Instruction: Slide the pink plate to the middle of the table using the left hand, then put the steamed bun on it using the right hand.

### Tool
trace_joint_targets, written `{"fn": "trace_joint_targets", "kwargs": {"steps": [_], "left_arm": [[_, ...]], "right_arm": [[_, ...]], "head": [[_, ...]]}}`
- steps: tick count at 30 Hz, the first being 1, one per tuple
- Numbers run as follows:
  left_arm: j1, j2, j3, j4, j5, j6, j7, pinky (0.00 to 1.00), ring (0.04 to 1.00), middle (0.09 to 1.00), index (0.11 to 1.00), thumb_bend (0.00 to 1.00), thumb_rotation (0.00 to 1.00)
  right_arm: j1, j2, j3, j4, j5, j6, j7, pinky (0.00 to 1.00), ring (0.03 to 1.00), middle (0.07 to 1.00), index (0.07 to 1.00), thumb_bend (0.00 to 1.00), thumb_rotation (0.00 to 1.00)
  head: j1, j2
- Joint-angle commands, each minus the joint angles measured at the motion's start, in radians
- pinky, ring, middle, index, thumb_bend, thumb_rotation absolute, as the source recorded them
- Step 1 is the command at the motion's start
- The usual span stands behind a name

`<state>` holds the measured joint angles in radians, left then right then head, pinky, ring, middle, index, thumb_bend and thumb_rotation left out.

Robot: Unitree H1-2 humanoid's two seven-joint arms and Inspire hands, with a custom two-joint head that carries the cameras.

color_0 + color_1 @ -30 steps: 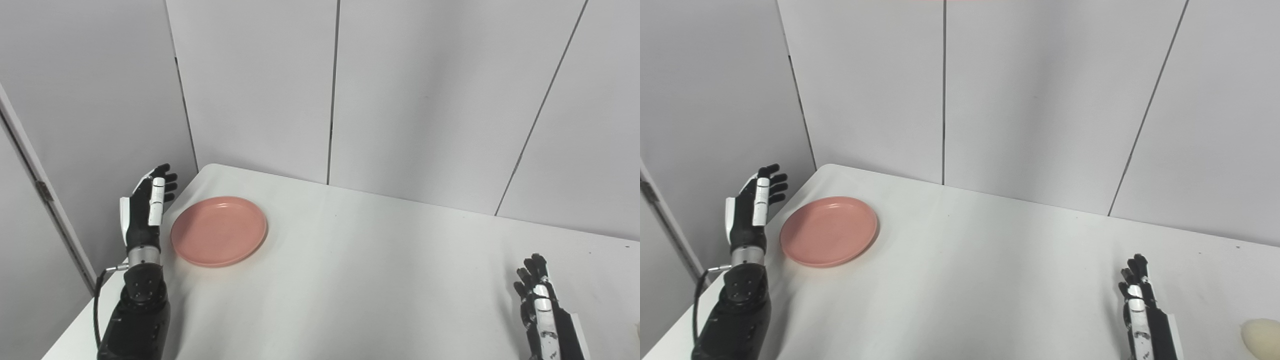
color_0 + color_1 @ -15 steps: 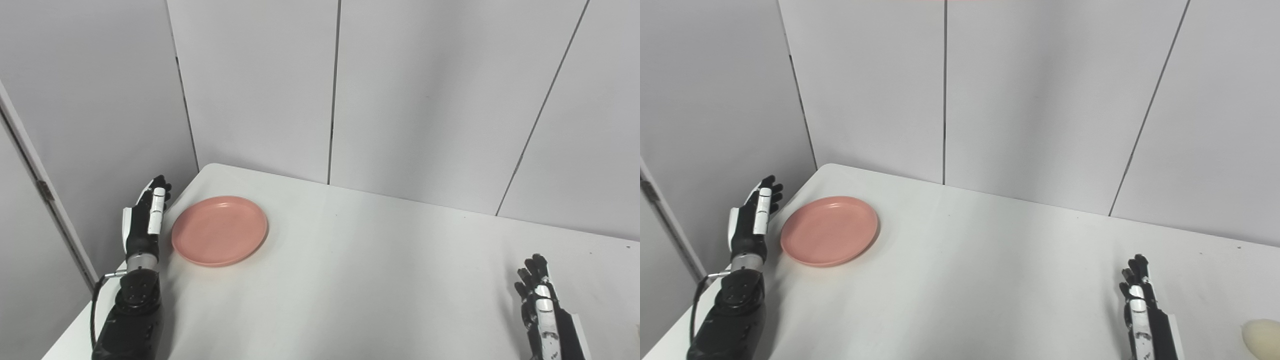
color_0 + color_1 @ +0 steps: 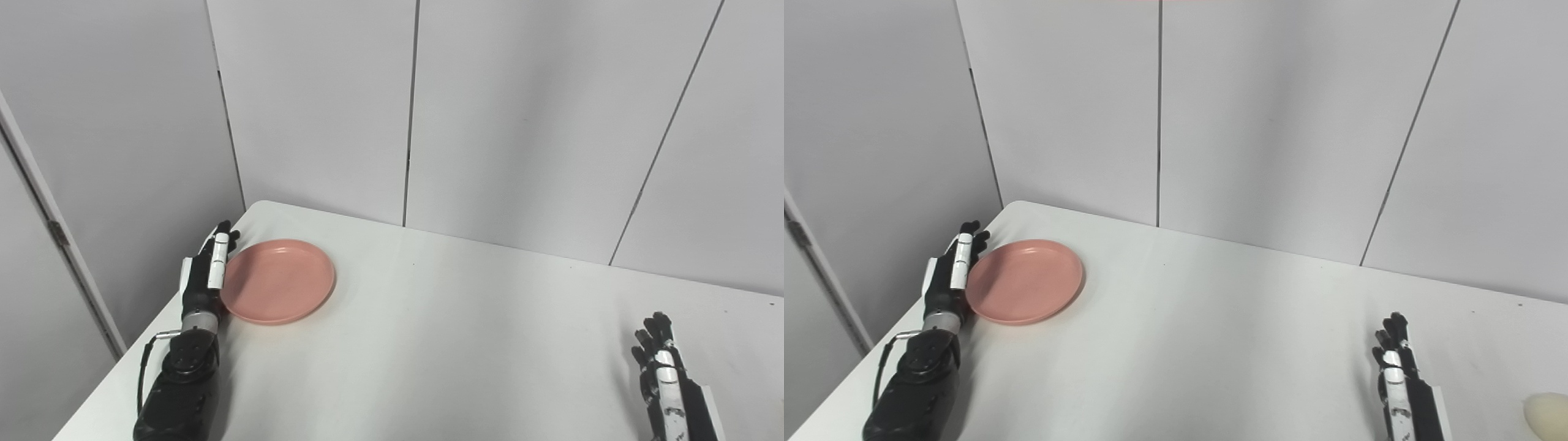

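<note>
One view only, right eye, shows steamed bun (image 3: 1545, 413); left robot hand (image 3: 207, 275) flat, fingers together, against pink plate (image 3: 278, 280).

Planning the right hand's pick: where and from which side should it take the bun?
Grip the bun across its rounded sides, coming from above. It is a smooth, pale dome lying on the table to the right of the right hand, with no handle or edge, so a fingers-and-thumb wrap probably suits best. It is cut off by the frame edge, so its far side is unseen.
</note>
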<state>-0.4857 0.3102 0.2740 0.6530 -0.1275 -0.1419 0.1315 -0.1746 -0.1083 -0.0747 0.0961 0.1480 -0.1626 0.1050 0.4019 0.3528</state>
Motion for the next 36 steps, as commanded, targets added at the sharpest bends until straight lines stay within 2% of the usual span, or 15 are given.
{"fn": "trace_joint_targets", "kwargs": {"steps": [1, 11, 20, 26, 29, 33, 36], "left_arm": [[-0.044, -0.01, -0.025, 0.018, -0.004, 0.009, -0.037, 0.96, 0.867, 0.834, 0.838, 0.77, 1.0], [-0.049, -0.064, -0.045, -0.015, -0.073, 0.061, -0.072, 0.87, 0.832, 0.806, 0.803, 0.82, 1.0], [-0.059, -0.126, -0.069, -0.013, -0.089, 0.023, -0.125, 0.85, 0.818, 0.806, 0.8, 0.81, 1.0], [-0.05, -0.15, -0.076, -0.051, -0.095, 0.051, -0.154, 0.85, 0.806, 0.793, 0.785, 0.81, 1.0], [-0.038, -0.16, -0.095, -0.081, -0.088, 0.065, -0.169, 0.87, 0.811, 0.796, 0.787, 0.8, 1.0], [-0.017, -0.175, -0.13, -0.127, -0.069, 0.081, -0.185, 0.86, 0.817, 0.803, 0.8, 0.78, 1.0], [0.002, -0.19, -0.164, -0.171, -0.063, 0.113, -0.204, 0.84, 0.833, 0.814, 0.815, 0.77, 1.0]], "right_arm": [[0.037, -0.01, -0.01, 0.019, 0.007, -0.014, 0.005, 1.0, 1.0, 1.0, 1.0, 0.52, 0.91], [0.043, -0.014, -0.005, -0.011, -0.003, 0.021, 0.0, 1.0, 1.0, 1.0, 1.0, 0.52, 0.94], [0.044, 0.001, -0.001, -0.03, -0.006, 0.023, -0.009, 1.0, 1.0, 1.0, 1.0, 0.48, 0.93], [0.048, 0.009, 0.011, -0.05, -0.03, 0.026, -0.017, 1.0, 1.0, 1.0, 1.0, 0.44, 0.95], [0.043, 0.015, 0.011, -0.034, -0.036, 0.016, -0.02, 1.0, 1.0, 1.0, 1.0, 0.44, 0.93], [0.039, 0.028, 0.012, -0.007, -0.034, -0.008, -0.021, 1.0, 1.0, 1.0, 1.0, 0.48, 0.87], [0.035, 0.036, 0.015, 0.007, -0.052, -0.014, -0.029, 1.0, 0.993, 0.999, 1.0, 0.52, 0.86]], "head": [[-0.005, 0.004], [-0.015, 0.012], [-0.044, 0.023], [-0.124, 0.044], [-0.183, 0.059], [-0.225, 0.072], [-0.255, 0.083]]}}
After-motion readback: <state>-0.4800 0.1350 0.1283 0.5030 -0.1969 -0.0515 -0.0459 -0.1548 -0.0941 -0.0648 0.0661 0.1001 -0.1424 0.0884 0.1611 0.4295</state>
